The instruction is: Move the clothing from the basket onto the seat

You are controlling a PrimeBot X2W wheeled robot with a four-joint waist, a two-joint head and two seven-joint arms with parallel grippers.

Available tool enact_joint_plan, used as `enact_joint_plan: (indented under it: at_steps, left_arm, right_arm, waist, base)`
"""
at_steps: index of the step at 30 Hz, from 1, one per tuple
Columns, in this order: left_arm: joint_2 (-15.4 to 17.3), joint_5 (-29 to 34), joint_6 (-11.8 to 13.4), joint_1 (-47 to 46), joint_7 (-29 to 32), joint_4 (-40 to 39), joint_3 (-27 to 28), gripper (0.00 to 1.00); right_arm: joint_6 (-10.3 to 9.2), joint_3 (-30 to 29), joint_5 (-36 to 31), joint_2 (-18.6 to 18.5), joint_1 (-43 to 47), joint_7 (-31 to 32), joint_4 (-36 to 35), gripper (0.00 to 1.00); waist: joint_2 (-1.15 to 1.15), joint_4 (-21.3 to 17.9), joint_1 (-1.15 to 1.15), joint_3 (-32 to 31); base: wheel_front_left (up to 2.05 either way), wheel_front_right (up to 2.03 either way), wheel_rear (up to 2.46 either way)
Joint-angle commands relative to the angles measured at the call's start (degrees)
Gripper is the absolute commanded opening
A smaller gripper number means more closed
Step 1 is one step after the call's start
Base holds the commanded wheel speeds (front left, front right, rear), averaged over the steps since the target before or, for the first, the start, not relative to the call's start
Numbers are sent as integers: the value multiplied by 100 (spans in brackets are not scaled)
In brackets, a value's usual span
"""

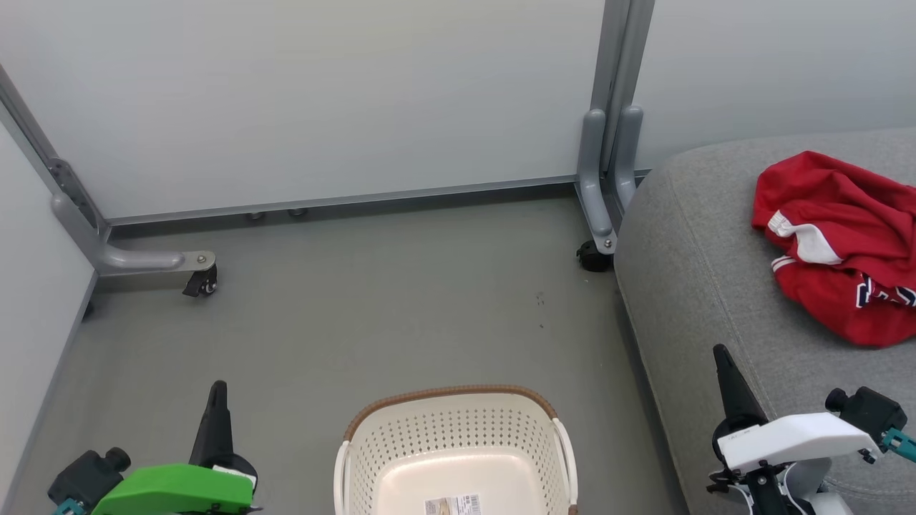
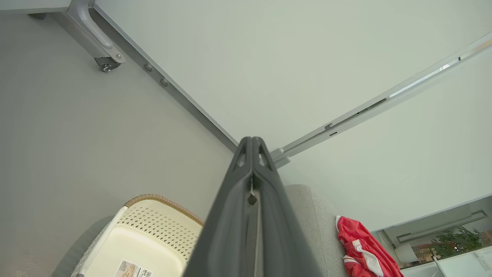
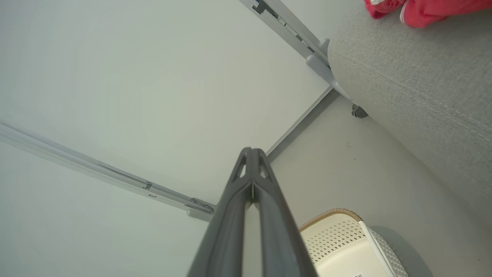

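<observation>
Our left gripper [image 1: 217, 392] and right gripper [image 1: 721, 356] both have their fingers pressed together with nothing between them. The left is to the left of the laundry basket [image 1: 447, 393], and the right is over the near edge of the grey seat cushion [image 1: 687, 286]. The basket stands on the floor between them, showing its bare bottom and label sticker [image 1: 452, 506], and we see the red clothing [image 1: 837, 236] crumpled on the seat cushion, well apart from the basket.
</observation>
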Motion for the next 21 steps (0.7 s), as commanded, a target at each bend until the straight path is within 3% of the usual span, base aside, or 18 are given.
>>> enact_joint_plan:
  at_steps: [1,21]
  left_arm:
    - [39,-189,-42,-175,40,-34,59,0]
    - [41,-1360,-137,-419,352,78,253,0]
  right_arm:
    - [-2,-43,184,-32,-140,37,-36,0]
    - [-1,-242,1442,-36,-314,346,31,0]
  waist:
    - [0,3,0,10]
    - [0,30,0,134]
  base:
    - [0,0,0]
    - [0,0,0]
